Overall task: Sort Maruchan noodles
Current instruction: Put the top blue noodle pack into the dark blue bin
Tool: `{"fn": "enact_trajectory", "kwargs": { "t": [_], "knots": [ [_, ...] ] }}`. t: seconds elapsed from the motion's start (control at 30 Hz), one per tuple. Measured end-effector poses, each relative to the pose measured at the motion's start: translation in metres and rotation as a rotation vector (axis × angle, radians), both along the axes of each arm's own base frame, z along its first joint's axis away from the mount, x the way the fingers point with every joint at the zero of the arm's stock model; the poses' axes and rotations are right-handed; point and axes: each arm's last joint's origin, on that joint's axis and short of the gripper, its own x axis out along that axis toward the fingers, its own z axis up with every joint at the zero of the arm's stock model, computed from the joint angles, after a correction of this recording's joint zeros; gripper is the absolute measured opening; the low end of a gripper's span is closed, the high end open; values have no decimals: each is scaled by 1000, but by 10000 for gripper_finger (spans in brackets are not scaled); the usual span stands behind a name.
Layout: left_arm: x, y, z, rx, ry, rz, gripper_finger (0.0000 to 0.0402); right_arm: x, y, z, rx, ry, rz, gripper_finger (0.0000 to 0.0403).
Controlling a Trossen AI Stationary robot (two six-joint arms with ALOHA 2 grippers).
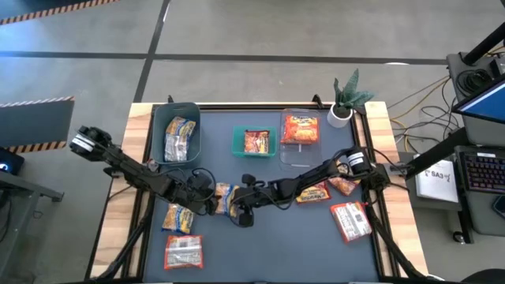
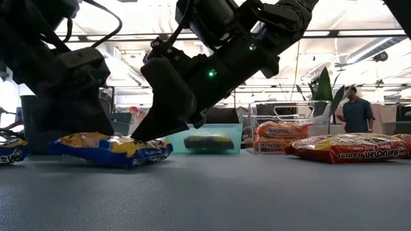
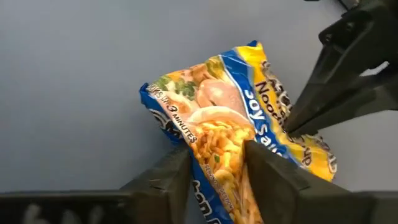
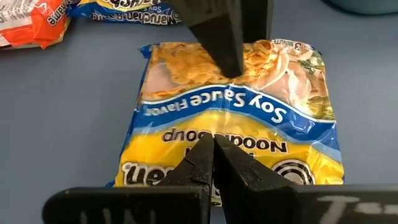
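Glossy crinkled plastic noodle packet [image 4: 230, 118], matt dark smooth tabletop [image 2: 257, 199], pale wood table edge [image 1: 138, 150], clear plastic bin [image 2: 289, 112]

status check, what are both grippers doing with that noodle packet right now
Left gripper straddling edge of yellow-and-blue plastic soy sauce noodle packet, mid table. Right gripper shut, tips pressing on the same packet. Nothing in the way.
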Motion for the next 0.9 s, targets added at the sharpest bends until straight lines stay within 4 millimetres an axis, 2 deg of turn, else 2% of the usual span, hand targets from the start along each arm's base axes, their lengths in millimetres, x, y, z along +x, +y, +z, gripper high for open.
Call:
{"fn": "enact_trajectory", "kwargs": {
  "t": [0.2, 0.37, 0.63, 0.9],
  "knots": [
    [1, -2, 2, -7, -5, -14, 44, 3, 2, 6, 14, -20, 15, 9],
    [1, -3, 3, -13, -5, -28, 8, 2, 3, 13, 11, -29, 12, 9],
    [0, -3, 5, 2, -1, -63, 0, -8, 2, 48, 3, -21, 1, 9],
    [-4, 0, 15, 66, -2, -111, 0, -31, 3, 93, 7, 19, 10, 9]
  ]
}}
